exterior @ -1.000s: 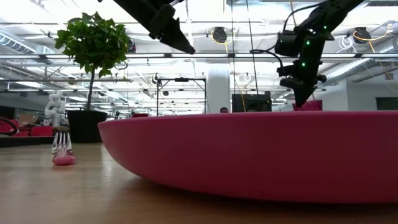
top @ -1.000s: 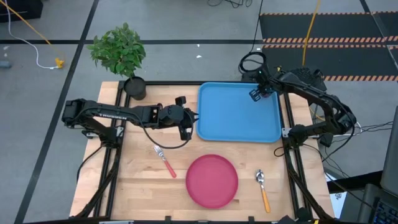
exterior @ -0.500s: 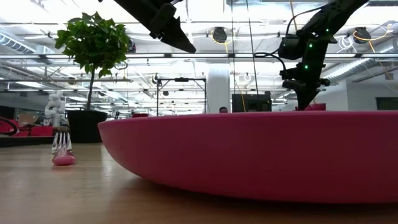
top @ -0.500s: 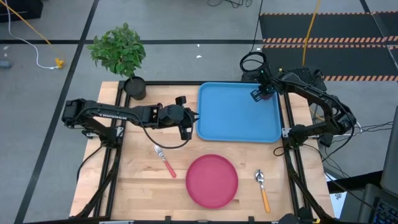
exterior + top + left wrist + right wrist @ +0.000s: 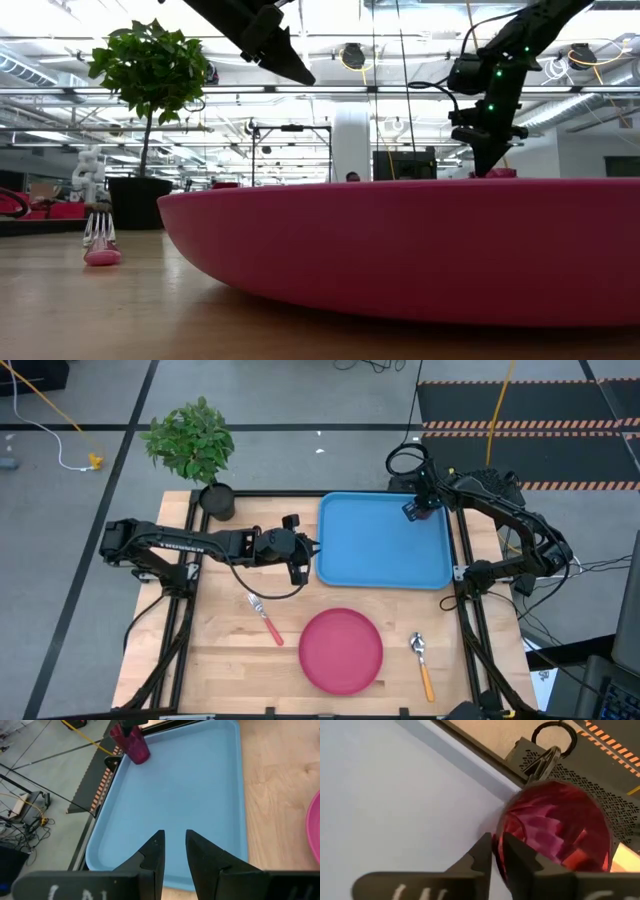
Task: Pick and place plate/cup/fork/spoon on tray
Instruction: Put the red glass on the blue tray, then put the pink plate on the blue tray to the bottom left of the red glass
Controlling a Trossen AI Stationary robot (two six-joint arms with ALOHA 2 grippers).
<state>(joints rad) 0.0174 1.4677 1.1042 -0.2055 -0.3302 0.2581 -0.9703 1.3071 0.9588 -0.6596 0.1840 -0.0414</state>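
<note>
Wooden table (image 5: 220,660); right gripper (image 5: 421,507) grips cup (image 5: 131,745) over tray (image 5: 380,550).

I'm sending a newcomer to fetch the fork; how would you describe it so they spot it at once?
Start at the pink plate on the near half of the wooden table. On the bare wood to the plate's left lies the fork. It has silver tines and a red-pink handle, whereas the spoon on the plate's right has an orange handle.

Cup (image 5: 131,743) is sitting in the tray (image 5: 370,555) at its far right corner. Plate (image 5: 342,650) is lying on the table (image 5: 225,660) in front of the tray, fork (image 5: 265,618) to its left and spoon (image 5: 423,663) to its right. Plant pot (image 5: 217,500) is standing at the table's far left, behind the fork.
</note>
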